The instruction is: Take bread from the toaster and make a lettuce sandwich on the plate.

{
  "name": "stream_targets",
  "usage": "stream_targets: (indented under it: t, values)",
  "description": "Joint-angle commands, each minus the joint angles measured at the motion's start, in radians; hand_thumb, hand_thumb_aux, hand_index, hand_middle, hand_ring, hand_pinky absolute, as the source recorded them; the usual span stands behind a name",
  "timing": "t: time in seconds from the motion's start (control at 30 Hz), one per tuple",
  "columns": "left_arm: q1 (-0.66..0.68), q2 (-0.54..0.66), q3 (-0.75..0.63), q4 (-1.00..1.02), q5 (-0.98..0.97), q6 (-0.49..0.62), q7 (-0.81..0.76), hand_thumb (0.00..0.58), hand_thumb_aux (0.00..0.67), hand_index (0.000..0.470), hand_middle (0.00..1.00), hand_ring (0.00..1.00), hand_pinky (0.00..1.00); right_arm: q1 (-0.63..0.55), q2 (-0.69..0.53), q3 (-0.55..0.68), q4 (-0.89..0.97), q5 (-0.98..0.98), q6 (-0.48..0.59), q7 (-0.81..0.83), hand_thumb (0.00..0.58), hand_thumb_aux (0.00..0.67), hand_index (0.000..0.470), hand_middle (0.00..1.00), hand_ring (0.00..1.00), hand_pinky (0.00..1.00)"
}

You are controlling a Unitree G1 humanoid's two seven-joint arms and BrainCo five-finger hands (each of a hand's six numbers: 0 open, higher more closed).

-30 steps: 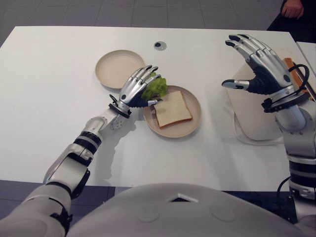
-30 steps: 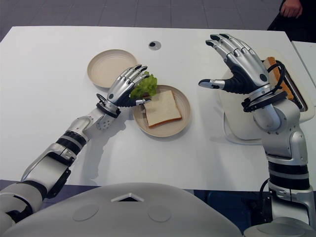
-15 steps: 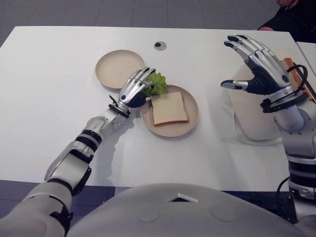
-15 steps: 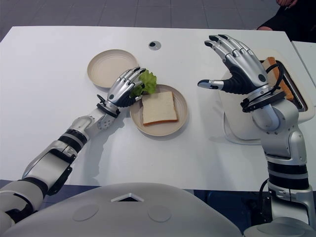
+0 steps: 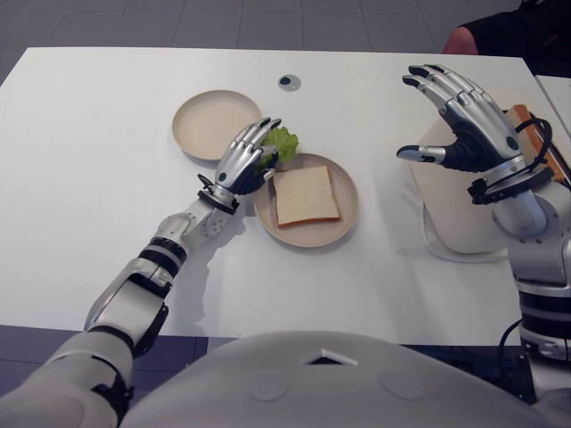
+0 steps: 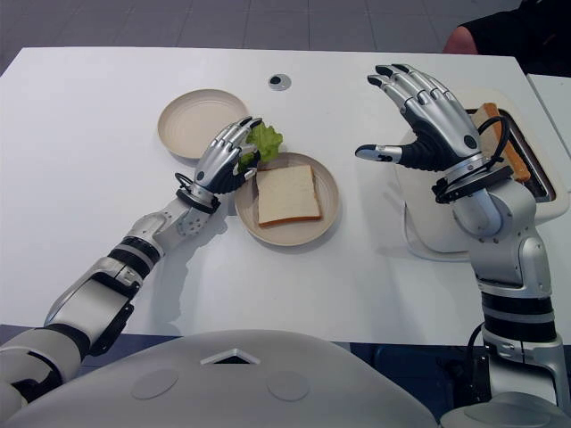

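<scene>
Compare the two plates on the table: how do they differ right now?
The near plate carries a bread slice; the far plate carries none. The left hand, holding lettuce, is at the near plate's left rim, beside the far plate's edge. The far plate lies further back and left. Both are round, beige and look alike in size.

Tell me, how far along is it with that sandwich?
Done: one bread slice lies on the plate. In hand: the left hand holds lettuce at the plate's far left rim, not yet on the bread. Left: laying the lettuce down, then topping it with the toasted slice in the toaster, by the open right hand.
</scene>
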Motion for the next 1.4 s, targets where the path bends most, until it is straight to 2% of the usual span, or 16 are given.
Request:
stream_targets:
  t: [0.03,0.17,0.43,0.6,0.83,0.93,0.97,1.07,1.23,1.4]
  values:
    - [0.0,-0.002,-0.011,0.008,-0.002,-0.016,-0.011,0.58,0.67,0.47,0.0,0.0,0.0,-0.003,0.01,0.01,0.001,0.003,0.002,-0.001,0.0,0.0,0.0,0.0,0.0,0.0]
    - [0.028,-0.017,-0.002,-0.089,-0.029,-0.075,-0.006,0.58,0.67,0.47,0.0,0.0,0.0,-0.009,0.018,0.02,0.007,-0.004,0.001,-0.009,0.0,0.0,0.0,0.0,0.0,0.0]
    - [0.099,-0.036,0.031,-0.306,-0.055,-0.08,-0.05,0.58,0.67,0.47,0.0,0.0,0.0,-0.02,0.021,0.019,0.006,-0.002,0.004,-0.022,0.0,0.0,0.0,0.0,0.0,0.0]
    - [0.154,-0.052,-0.031,-0.323,-0.041,-0.133,-0.124,0.58,0.67,0.47,0.0,0.0,0.0,-0.032,0.015,0.02,0.013,0.004,0.003,-0.02,0.0,0.0,0.0,0.0,0.0,0.0]
    - [0.184,-0.063,-0.084,-0.256,-0.009,-0.122,-0.189,0.58,0.67,0.47,0.0,0.0,0.0,-0.059,0.011,0.033,0.025,0.011,-0.001,-0.009,0.0,0.0,0.0,0.0,0.0,0.0]
    - [0.191,-0.059,-0.089,-0.235,0.002,-0.101,-0.203,0.58,0.67,0.47,0.0,0.0,0.0,-0.055,-0.005,-0.01,0.0,0.028,0.007,-0.007,0.0,0.0,0.0,0.0,0.0,0.0]
    - [0.197,-0.055,-0.086,-0.241,0.002,-0.098,-0.207,0.0,0.0,0.0,0.0,0.0,0.0,-0.045,-0.012,-0.047,-0.02,0.042,0.015,-0.007,0.0,0.0,0.0,0.0,0.0,0.0]
    - [0.222,-0.046,-0.075,-0.303,-0.007,-0.094,-0.22,0.0,0.0,0.0,0.0,0.0,0.0,0.009,-0.019,-0.212,-0.093,0.098,0.05,-0.003,0.0,0.0,0.0,0.0,0.0,0.0]
    - [0.279,-0.034,-0.02,-0.443,-0.004,-0.039,-0.202,0.0,0.0,0.0,0.0,0.0,0.0,0.251,0.025,-0.51,-0.117,0.15,0.072,0.026,0.0,0.0,0.0,0.0,0.0,0.0]
    - [0.328,-0.018,0.042,-0.578,-0.007,0.004,-0.208,0.0,0.0,0.0,0.0,0.0,0.0,0.429,0.067,-0.609,-0.032,0.106,0.047,-0.008,0.0,0.0,0.0,0.0,0.0,0.0]
